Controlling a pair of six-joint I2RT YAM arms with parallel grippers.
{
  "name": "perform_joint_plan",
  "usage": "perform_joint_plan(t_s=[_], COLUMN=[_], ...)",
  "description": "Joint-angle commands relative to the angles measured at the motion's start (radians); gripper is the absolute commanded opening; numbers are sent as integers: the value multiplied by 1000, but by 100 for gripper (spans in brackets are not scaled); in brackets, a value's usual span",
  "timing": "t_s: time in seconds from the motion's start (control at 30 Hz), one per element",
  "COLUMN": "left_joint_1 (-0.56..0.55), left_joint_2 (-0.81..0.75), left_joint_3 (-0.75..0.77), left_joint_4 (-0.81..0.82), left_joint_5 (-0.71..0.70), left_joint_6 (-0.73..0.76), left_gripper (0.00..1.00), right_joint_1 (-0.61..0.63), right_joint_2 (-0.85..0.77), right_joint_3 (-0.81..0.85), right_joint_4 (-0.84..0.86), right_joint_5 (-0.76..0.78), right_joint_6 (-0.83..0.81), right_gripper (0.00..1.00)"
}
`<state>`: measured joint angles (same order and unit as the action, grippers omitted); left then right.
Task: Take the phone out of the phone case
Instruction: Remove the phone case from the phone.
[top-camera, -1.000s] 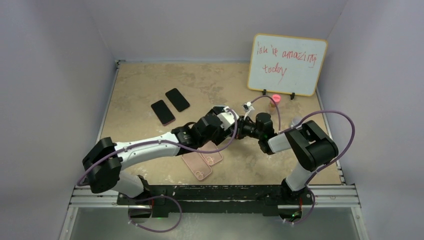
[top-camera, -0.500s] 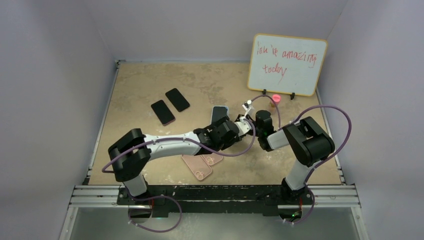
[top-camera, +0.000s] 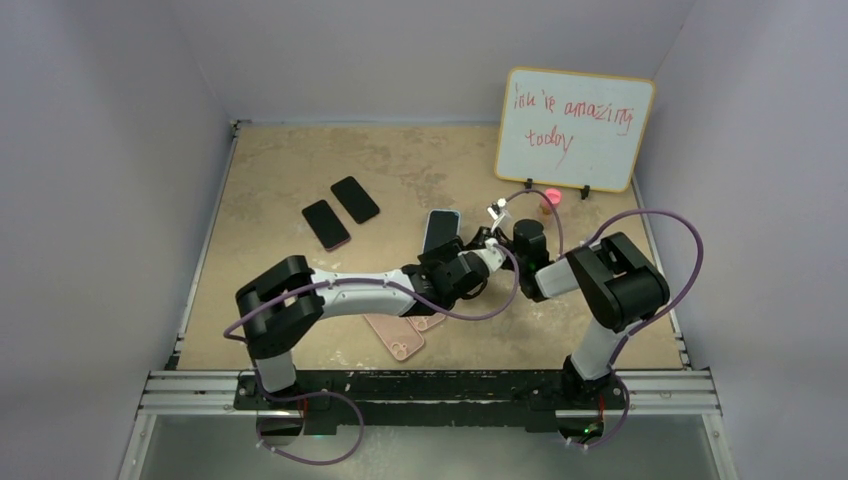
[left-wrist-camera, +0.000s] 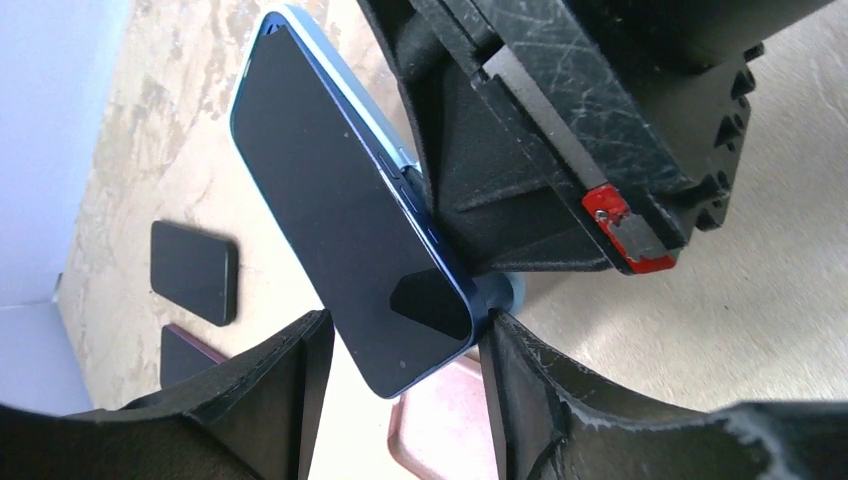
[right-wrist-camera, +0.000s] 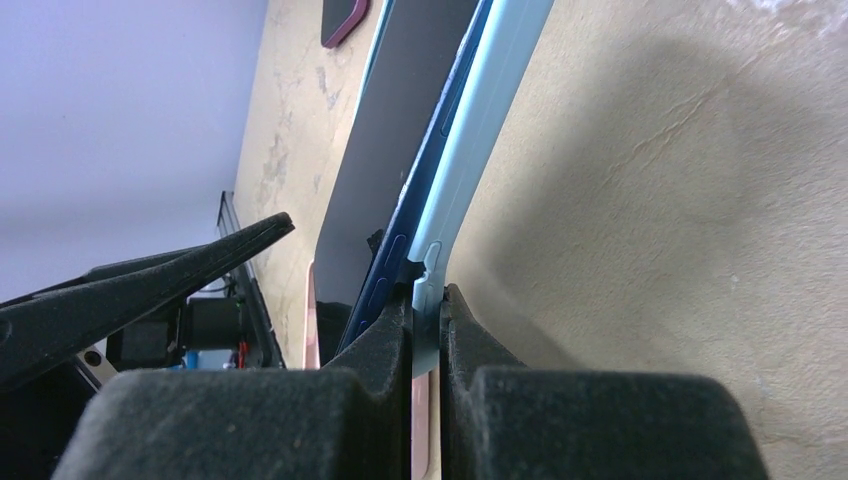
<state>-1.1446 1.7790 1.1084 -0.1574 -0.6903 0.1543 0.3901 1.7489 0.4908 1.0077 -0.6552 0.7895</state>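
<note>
The right gripper (right-wrist-camera: 425, 320) pinches the edge of the light-blue phone case (right-wrist-camera: 480, 120). The left gripper (left-wrist-camera: 400, 372) is spread around the lower corner of the phone (left-wrist-camera: 350, 210).

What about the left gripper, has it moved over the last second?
Yes. The left gripper has moved down and turned, uncovering the blue phone.

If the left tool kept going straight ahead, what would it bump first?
Probably the blue phone: its lower corner sits between the left tool's open fingers, while the right tool pinches the phone case.
</note>
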Motion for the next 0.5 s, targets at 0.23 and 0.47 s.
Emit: perform_joint_plan(t_s=[0.23, 0.47], left_joint_1=[5, 8], left_joint_2=[79, 135], left_joint_3=[-62, -58], left_joint_4=[388, 444], left_joint_5=[-192, -218], left_joint_6=[143, 175], left_gripper=[56, 44], right_joint_1=[-3, -4], right_joint_2=[26, 21], right_joint_3=[29, 26], right_joint_4=[176, 185], right_joint_5=[-104, -106], right_joint_6=[65, 67], right_gripper=[0, 0])
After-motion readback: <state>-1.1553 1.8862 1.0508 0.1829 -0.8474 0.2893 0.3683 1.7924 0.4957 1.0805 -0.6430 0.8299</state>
